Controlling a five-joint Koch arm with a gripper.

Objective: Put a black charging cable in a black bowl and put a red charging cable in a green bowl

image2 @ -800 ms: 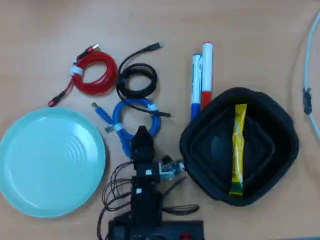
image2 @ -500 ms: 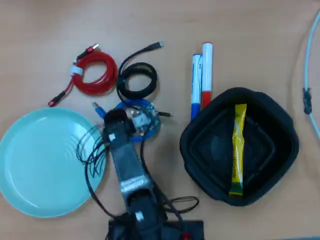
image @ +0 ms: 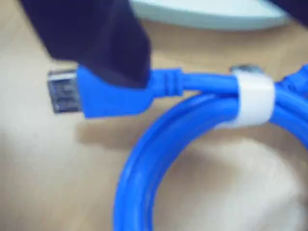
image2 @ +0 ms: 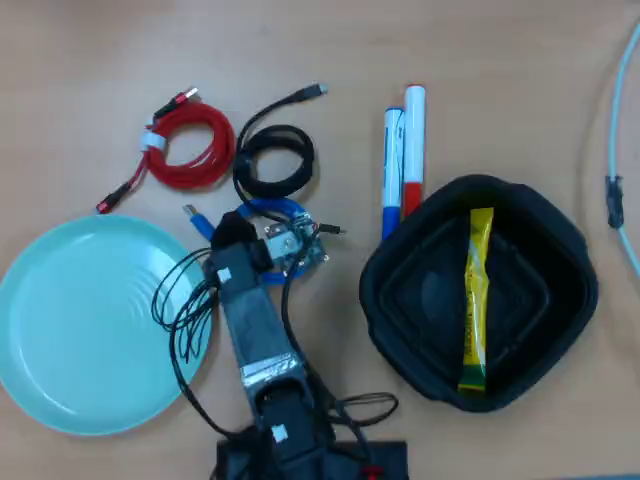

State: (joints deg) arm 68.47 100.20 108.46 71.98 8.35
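In the overhead view the red charging cable point(image2: 190, 145) lies coiled at the upper left. The black charging cable point(image2: 273, 160) lies coiled just right of it. The pale green bowl point(image2: 80, 320) sits at the left and holds no cable; its rim also shows at the top of the wrist view point(image: 211, 17). The black bowl point(image2: 400, 250) sits at the right. My gripper point(image2: 232, 228) hangs below the black cable, over a blue coiled cable point(image2: 270, 208). In the wrist view one dark jaw of the gripper point(image: 120, 72) sits over the blue cable's plug point(image: 103, 94). The other jaw is hidden.
A yellow sachet point(image2: 478, 300) lies in the black bowl. A blue marker point(image2: 392, 170) and a red marker point(image2: 413, 150) lie beside its upper left rim. A pale cable point(image2: 620, 130) runs along the right edge. The blue cable has a white tie point(image: 255, 98).
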